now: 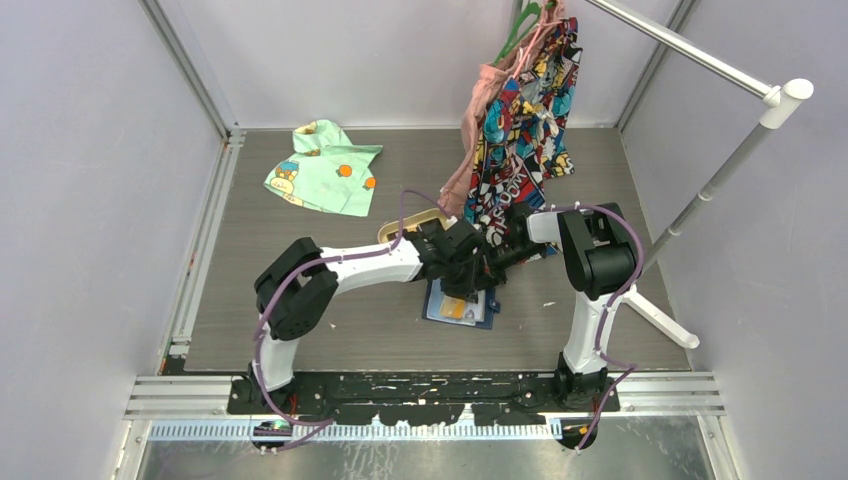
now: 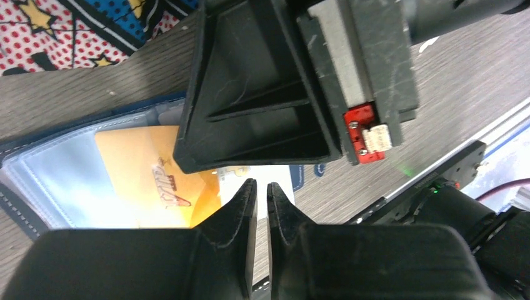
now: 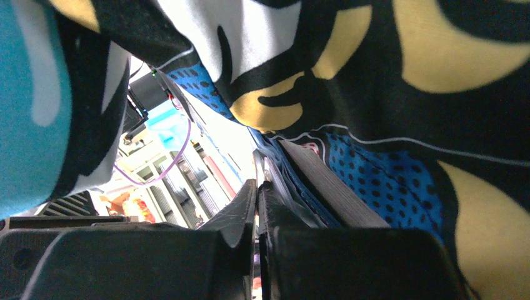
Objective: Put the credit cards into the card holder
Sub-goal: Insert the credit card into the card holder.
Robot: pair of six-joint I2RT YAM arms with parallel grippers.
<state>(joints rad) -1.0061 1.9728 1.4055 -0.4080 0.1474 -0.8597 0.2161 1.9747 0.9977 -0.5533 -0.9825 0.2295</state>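
The card holder [image 2: 50, 181] lies open and flat on the table [image 1: 300, 300], near the middle of its front half, between the two arms. Its pale, glossy pockets face up and its navy edge shows around them. One orange-yellow card [image 2: 137, 175] sits in a pocket. It is the only card that can be counted with confidence, though a small white patch beside it may be part of another.

The right end effector [image 3: 256, 187] is closed, finger against finger. In the left wrist view its tip comes down over the holder at the edge of the orange-yellow card. The left end effector [image 2: 261, 194] hovers just beside it. Its fingers are drawn almost together with only a thin slit between them, and I cannot tell whether a card edge sits in that slit.

The left arm [image 1: 360, 265] and the right arm [image 1: 595, 255] meet over the holder. One tan tray [image 1: 405, 228] shows partly behind the left arm. One pale green printed garment [image 1: 325, 168] lies flat at the far left of the table. Two garments hang from a white rack [image 1: 720, 175]: a comic-print garment [image 1: 525, 130], which also fills the right wrist view, and a pink garment [image 1: 480, 100] behind it.

The table is grey with a wood grain and has metal rails along its edges. Plain, pale lilac-grey walls [image 1: 90, 150] close it in.
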